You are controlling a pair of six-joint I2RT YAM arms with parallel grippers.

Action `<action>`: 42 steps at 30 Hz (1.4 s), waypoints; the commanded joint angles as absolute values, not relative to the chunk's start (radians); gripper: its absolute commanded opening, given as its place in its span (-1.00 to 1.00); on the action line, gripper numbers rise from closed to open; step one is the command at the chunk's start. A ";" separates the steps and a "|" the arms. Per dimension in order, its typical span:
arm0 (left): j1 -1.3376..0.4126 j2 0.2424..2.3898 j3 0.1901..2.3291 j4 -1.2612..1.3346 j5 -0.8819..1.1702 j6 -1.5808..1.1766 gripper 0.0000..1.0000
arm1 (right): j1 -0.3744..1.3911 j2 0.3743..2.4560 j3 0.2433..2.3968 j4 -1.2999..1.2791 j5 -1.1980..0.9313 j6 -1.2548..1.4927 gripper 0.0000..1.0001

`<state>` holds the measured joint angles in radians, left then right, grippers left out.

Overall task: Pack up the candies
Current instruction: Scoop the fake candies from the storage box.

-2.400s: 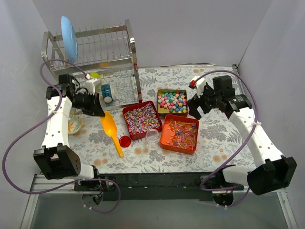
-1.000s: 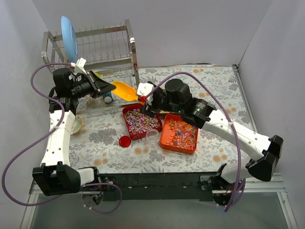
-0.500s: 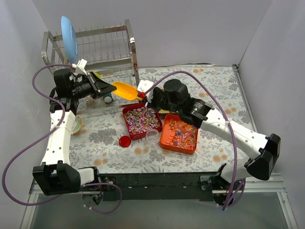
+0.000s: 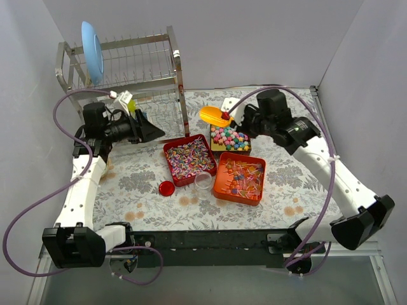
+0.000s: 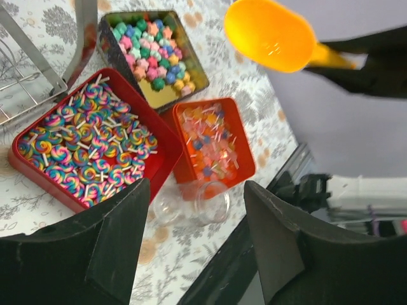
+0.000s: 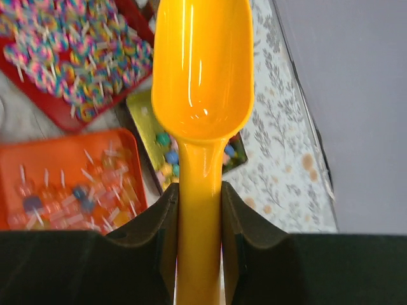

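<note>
Candies (image 4: 189,157) are kept in three trays (image 4: 169,162). The right gripper (image 6: 199,210) is carried over the far tray (image 4: 212,141) on an outstretched arm and clamped on a yellow scoop (image 4: 212,115) (empty) above the sweets; the left gripper (image 4: 156,132) is held spread beside the rack (image 4: 137,63), apart from them.

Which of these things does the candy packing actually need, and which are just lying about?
For the job: pastel candies, striped lollipops, clear-wrapped lollipops, yellow scoop, clear cup, red lid (likely the cup's).
Lying about: dish rack, blue plate.
</note>
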<state>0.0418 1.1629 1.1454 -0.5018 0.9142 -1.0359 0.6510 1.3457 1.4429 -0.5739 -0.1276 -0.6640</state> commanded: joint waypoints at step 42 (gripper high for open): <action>-0.261 1.043 0.796 -0.416 0.673 -0.690 -1.00 | 0.644 1.365 1.115 -0.953 0.603 -1.977 -0.97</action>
<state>-0.2577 1.0920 0.8185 -0.4366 0.6785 -0.6811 0.6239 1.4414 1.2007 -1.0054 0.4751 -1.3167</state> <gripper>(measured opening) 0.009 0.331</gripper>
